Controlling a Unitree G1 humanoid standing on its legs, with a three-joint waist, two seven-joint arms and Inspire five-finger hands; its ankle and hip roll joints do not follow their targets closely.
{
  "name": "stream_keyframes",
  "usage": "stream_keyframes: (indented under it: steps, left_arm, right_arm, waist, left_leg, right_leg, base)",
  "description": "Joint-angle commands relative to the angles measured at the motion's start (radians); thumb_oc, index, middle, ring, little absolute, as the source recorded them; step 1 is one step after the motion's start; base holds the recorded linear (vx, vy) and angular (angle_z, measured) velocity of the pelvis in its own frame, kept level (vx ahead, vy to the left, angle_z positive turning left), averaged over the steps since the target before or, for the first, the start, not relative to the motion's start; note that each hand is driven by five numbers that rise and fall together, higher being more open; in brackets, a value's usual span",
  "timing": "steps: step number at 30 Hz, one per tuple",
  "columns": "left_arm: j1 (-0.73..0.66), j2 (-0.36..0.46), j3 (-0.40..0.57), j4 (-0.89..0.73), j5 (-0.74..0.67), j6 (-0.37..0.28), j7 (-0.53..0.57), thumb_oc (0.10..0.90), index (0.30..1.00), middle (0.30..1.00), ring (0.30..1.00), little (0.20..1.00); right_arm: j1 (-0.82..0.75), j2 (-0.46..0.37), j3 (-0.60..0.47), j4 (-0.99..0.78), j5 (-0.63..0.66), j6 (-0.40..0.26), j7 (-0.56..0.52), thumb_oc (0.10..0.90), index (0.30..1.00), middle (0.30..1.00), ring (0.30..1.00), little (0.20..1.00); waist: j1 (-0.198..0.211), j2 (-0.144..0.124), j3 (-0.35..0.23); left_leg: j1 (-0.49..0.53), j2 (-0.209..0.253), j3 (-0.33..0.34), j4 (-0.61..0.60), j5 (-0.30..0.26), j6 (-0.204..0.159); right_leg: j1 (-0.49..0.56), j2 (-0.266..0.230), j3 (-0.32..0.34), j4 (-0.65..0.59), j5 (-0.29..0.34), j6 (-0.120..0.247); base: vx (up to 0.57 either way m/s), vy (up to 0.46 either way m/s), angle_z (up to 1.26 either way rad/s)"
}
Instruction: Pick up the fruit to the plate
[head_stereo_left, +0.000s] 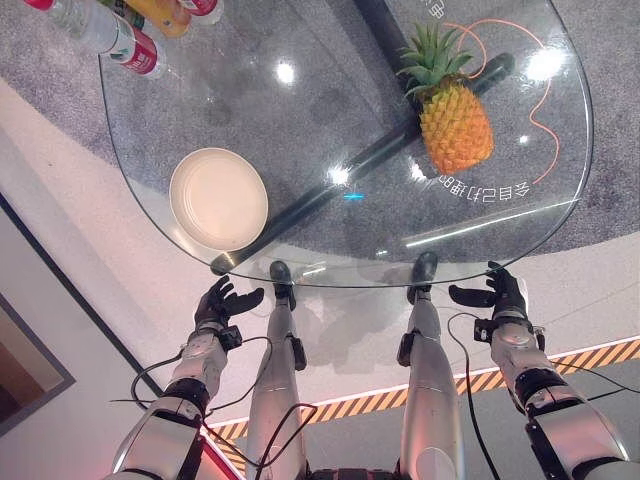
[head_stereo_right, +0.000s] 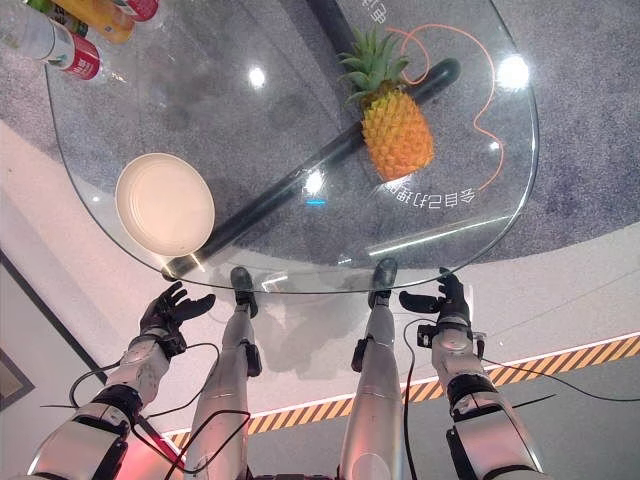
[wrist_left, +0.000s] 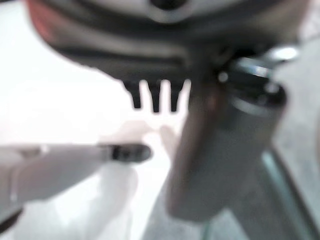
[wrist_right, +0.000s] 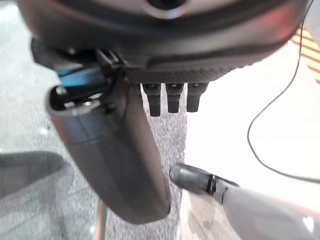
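A pineapple (head_stereo_left: 453, 112) with a green crown lies on the glass table (head_stereo_left: 300, 120) toward the far right. A cream plate (head_stereo_left: 218, 198), with nothing on it, sits near the table's front left edge. My left hand (head_stereo_left: 221, 303) hangs below the table's front edge, in front of the plate's near side, fingers spread and holding nothing. My right hand (head_stereo_left: 497, 296) is low at the front right, below the table edge, thumb out and fingers relaxed. Both hands are well short of the pineapple. In the wrist views the left fingers (wrist_left: 155, 95) and the right fingers (wrist_right: 172, 97) point straight out.
Several bottles (head_stereo_left: 120, 30) stand at the table's far left corner. A dark table leg (head_stereo_left: 380, 155) runs diagonally under the glass. An orange cord (head_stereo_left: 545, 110) lies beneath the far right. Yellow-black tape (head_stereo_left: 590, 355) marks the floor near my right arm.
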Motion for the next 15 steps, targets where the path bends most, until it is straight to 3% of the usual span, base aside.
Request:
stream_keyframes:
  steps: [1,6,15]
  left_arm:
    - [0.008,0.093,0.019,0.050,-0.021,-0.011,-0.012,0.800,0.900,0.900,0.900,0.900]
    - [0.011,0.112,0.008,0.055,-0.021,-0.012,-0.021,0.800,0.900,0.900,0.900,0.900]
    - [0.026,0.124,-0.014,0.046,-0.032,-0.016,-0.034,0.800,0.900,0.900,0.900,0.900]
  right_arm:
    - [0.014,-0.123,-0.073,0.039,0.046,-0.027,-0.127,0.800,0.900,0.900,0.900,0.900]
    - [-0.026,-0.197,-0.118,0.030,0.046,-0.004,-0.302,0.800,0.900,0.900,0.900,0.900]
    - [-0.091,-0.302,-0.142,0.021,0.027,0.032,-0.515,0.800,0.900,0.900,0.900,0.900]
  waist:
    - [0.036,-0.050,-0.006]
    - [0.043,-0.058,-0.006]
    - [0.052,-0.059,-0.006]
  left_leg:
    - [-0.074,-0.025,-0.074,0.136,-0.070,0.008]
    - [-0.065,-0.022,-0.076,0.133,-0.071,0.009]
    - [-0.040,-0.021,-0.078,0.100,-0.066,0.015]
  right_leg:
    - [-0.070,-0.021,-0.048,0.149,-0.004,0.013]
    - [-0.057,-0.025,-0.061,0.144,0.005,0.021]
    - [-0.037,-0.027,-0.075,0.124,0.016,0.026]
  base:
    - [0.02,-0.047,0.00]
    - [0.01,-0.040,0.02]
    - [0.01,0.000,0.02]
